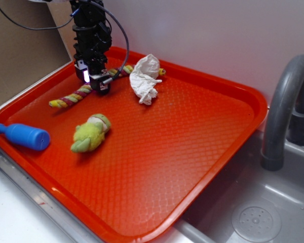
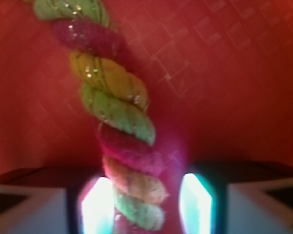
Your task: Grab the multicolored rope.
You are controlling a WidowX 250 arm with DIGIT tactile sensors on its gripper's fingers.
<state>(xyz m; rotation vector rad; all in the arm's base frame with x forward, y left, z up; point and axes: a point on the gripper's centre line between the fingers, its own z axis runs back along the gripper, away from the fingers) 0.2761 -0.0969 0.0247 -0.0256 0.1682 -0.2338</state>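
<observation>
The multicolored rope [image 1: 71, 97], twisted in yellow, maroon and pale green, lies along the back left of the orange tray [image 1: 192, 152]. One end is under a crumpled white tissue. My gripper [image 1: 99, 86] is down on the rope's middle. In the wrist view the rope [image 2: 112, 92] runs up the frame and passes between my fingers. My gripper [image 2: 146, 204] is open and straddles it. The left fingertip [image 2: 96, 207] is against the rope. The right fingertip [image 2: 195, 202] stands a small gap away.
A crumpled white tissue [image 1: 145, 78] lies just right of the gripper. A green plush toy [image 1: 91, 134] and a blue bottle [image 1: 23, 136] lie nearer the tray's front left. A grey faucet [image 1: 283, 101] and sink [image 1: 253, 212] are to the right.
</observation>
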